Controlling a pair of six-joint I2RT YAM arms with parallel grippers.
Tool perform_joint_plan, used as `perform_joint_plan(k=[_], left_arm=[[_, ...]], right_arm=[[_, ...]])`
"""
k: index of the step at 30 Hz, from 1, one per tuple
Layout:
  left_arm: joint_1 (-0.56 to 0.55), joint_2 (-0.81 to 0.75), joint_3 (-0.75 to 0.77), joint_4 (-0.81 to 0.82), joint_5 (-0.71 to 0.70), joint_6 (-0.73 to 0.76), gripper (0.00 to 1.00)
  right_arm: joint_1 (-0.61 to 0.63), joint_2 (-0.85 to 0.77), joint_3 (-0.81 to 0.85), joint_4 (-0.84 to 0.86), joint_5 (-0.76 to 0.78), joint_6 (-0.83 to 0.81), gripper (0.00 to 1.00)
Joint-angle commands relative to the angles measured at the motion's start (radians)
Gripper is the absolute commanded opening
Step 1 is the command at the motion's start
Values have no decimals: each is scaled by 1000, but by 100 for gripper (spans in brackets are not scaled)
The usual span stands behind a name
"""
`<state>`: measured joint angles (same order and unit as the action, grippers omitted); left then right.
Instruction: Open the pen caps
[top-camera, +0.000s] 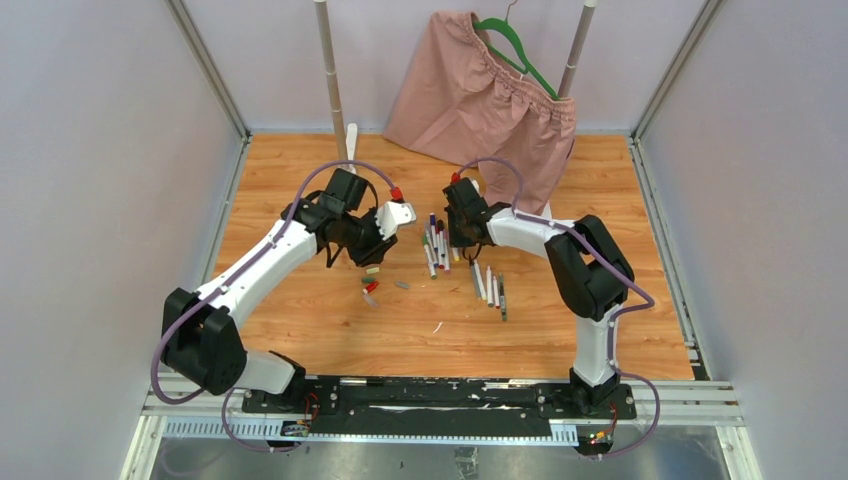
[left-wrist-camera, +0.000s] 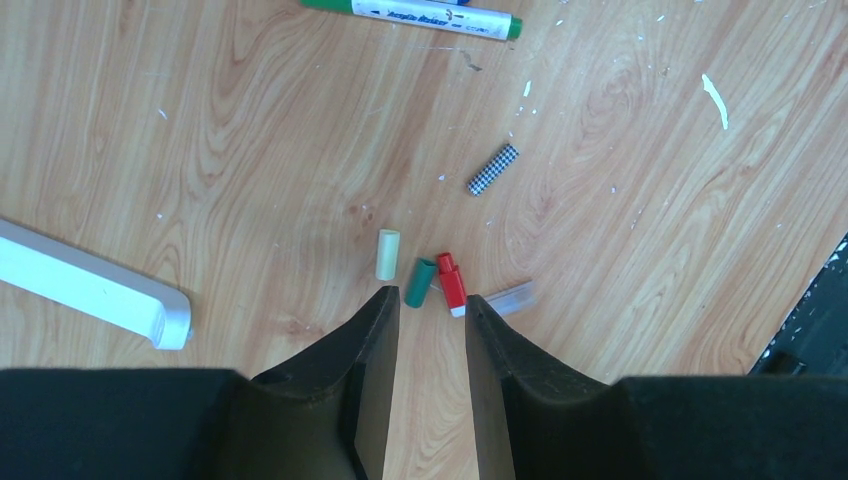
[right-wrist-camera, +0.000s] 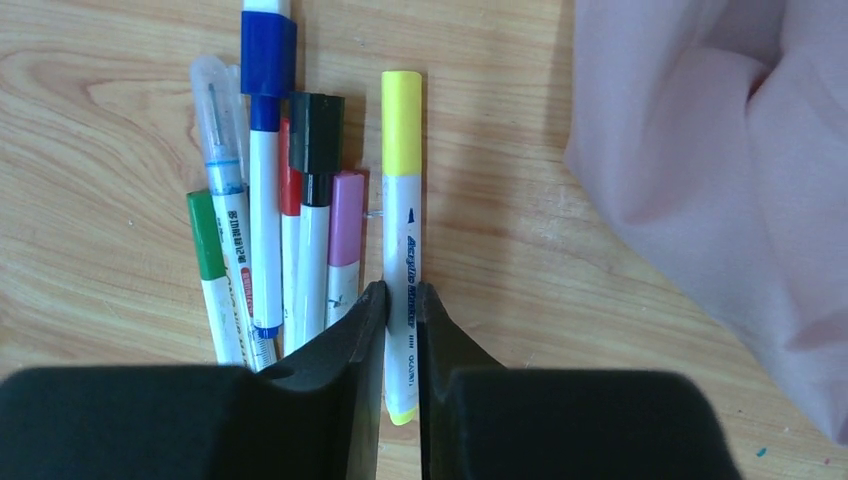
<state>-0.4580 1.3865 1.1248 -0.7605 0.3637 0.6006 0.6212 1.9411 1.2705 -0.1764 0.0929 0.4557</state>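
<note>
From above, my left gripper (top-camera: 372, 252) hangs over a few loose caps (top-camera: 371, 285) on the table (top-camera: 300, 330). My right gripper (top-camera: 455, 243) is down at the right edge of a bunch of pens (top-camera: 435, 248). A second row of pens (top-camera: 490, 285) lies nearer my bases, to the right. A pink cloth (top-camera: 480, 100) hangs from a green hanger (top-camera: 520, 55) at the far end.

Through my left wrist camera, my left gripper (left-wrist-camera: 428, 315) is spread, with bare wood showing between the fingers (left-wrist-camera: 380, 335) and nothing held. Just past the tips lie a pale cap (left-wrist-camera: 387, 254), a green cap (left-wrist-camera: 421, 282) and a red cap (left-wrist-camera: 451, 283), close side by side. A clear cap (left-wrist-camera: 510, 297) lies just right of the red one. A checkered cap (left-wrist-camera: 493, 169) lies farther off, apart from the rest. A green pen (left-wrist-camera: 430, 15) lies across the top edge and a white bar (left-wrist-camera: 95, 290) comes in from the left.

Through my right wrist camera, my right gripper (right-wrist-camera: 402, 295) pinches the white barrel of the yellow pen (right-wrist-camera: 402, 230), one finger on each side. Its yellow cap (right-wrist-camera: 401, 120) is on and points away from me. The other pens (right-wrist-camera: 265, 200) lie bunched just to its left, all capped. The cloth (right-wrist-camera: 720, 170) fills the right side, apart from the yellow pen.
</note>
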Motion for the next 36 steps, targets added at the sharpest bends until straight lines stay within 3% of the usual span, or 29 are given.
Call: perform_joint_plan(k=[1, 4, 16, 21, 27, 34, 36], left_arm=[[5, -18, 32, -28, 16, 23, 36], [6, -25, 60, -82, 17, 49, 36], [5, -124, 121, -183, -4, 241, 48], [4, -146, 149, -185, 8, 251, 50], [4, -174, 116, -188, -10, 211, 55], [4, -184, 80, -186, -38, 209, 65], [4, -183, 83, -185, -39, 206, 77]], right_arm=[[-7, -9, -5, -64, 78, -37, 11], [-20, -69, -8, -67, 29, -60, 0], [-60, -302, -36, -108, -368, -118, 0], [-59, -258, -17, -127, -159, -56, 8], [-40, -111, 79, -201, 15, -71, 32], [-25, -16, 108, -203, 42, -89, 34], [-18, 5, 119, -202, 42, -89, 35]])
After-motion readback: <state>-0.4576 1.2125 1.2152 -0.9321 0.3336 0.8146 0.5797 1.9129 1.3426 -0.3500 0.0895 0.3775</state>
